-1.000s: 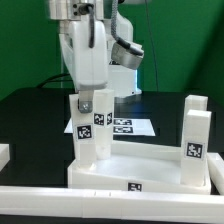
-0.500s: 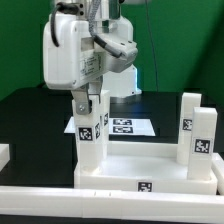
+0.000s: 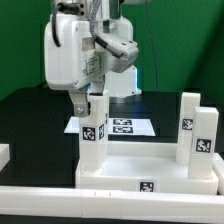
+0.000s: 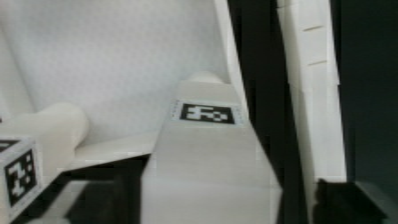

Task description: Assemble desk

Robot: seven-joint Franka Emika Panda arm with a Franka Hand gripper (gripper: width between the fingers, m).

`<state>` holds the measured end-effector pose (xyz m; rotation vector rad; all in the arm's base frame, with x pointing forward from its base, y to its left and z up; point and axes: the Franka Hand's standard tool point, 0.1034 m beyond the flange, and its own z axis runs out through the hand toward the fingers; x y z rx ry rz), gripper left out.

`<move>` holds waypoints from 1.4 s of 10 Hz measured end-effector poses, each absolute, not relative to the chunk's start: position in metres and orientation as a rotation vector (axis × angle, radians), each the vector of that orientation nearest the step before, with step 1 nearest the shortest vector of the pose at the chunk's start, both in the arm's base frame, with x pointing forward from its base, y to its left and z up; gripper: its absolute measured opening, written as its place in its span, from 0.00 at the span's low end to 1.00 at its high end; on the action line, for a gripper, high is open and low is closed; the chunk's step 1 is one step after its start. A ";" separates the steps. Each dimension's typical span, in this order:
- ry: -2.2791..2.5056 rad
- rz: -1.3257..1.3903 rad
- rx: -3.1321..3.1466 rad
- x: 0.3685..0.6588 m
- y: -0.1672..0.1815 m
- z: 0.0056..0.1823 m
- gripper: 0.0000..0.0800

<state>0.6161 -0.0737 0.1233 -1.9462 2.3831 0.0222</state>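
The white desk top [image 3: 115, 178] lies on the black table like a rimmed tray. White legs stand upright in it. The left leg [image 3: 93, 135] carries a tag and my gripper [image 3: 92, 104] is opening around its upper end from above. The two right legs stand free at the tray's right side. In the wrist view the left leg [image 4: 208, 150] runs down between my dark fingers [image 4: 356, 200], with the desk top [image 4: 125, 60] behind it and another leg [image 4: 39, 140] off to one side.
The marker board [image 3: 122, 126] lies flat on the table behind the desk top. A long white bar [image 3: 100, 207] runs along the front edge, and a white piece [image 3: 4, 153] sits at the exterior view's left. The arm's white base stands at the back.
My wrist has turned about the left leg while gripping it. The desk top with its legs has shifted slightly toward the exterior view's right. Almost nothing moved in the last half second.
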 end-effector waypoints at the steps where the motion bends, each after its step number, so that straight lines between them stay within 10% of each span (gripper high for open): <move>1: 2.334 0.023 -2.006 0.616 -0.073 0.123 0.78; 14: 1.010 -0.044 -2.941 0.618 -0.069 0.123 0.81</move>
